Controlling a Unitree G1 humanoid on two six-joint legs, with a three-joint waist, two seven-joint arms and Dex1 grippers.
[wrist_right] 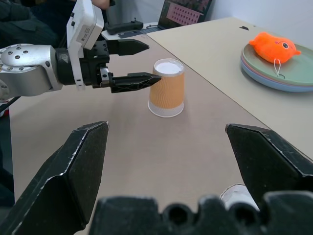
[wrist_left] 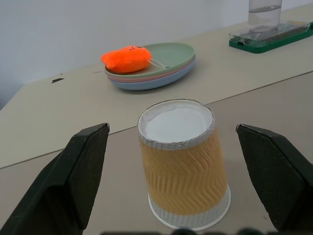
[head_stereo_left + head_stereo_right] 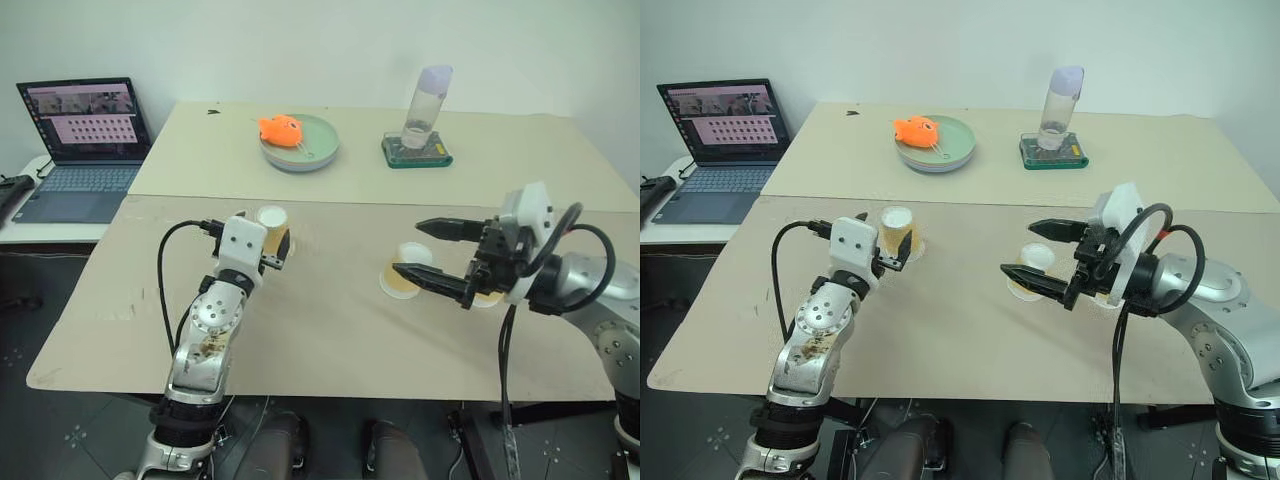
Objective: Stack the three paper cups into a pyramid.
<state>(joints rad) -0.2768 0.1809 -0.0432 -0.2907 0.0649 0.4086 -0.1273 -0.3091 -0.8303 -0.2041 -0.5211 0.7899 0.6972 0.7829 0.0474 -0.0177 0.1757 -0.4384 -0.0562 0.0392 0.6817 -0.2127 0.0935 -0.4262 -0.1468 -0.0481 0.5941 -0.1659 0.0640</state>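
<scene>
**Left cup framed for pickup; no stack yet**

Left gripper (image 2: 178,186): fingers spread, straddling the left cup (image 2: 182,164), not touching, nothing held.
Right gripper (image 3: 425,255): spread wide, empty, hovering above the right cups (image 3: 405,275).
Risk: a finger closing off-centre could tip or crush the light cup, or skid it across the table (image 3: 330,340).
Cups: tan ribbed sides, white rims, standing inverted. One on the left; at least one on the right, partly hidden; third unconfirmed.
</scene>
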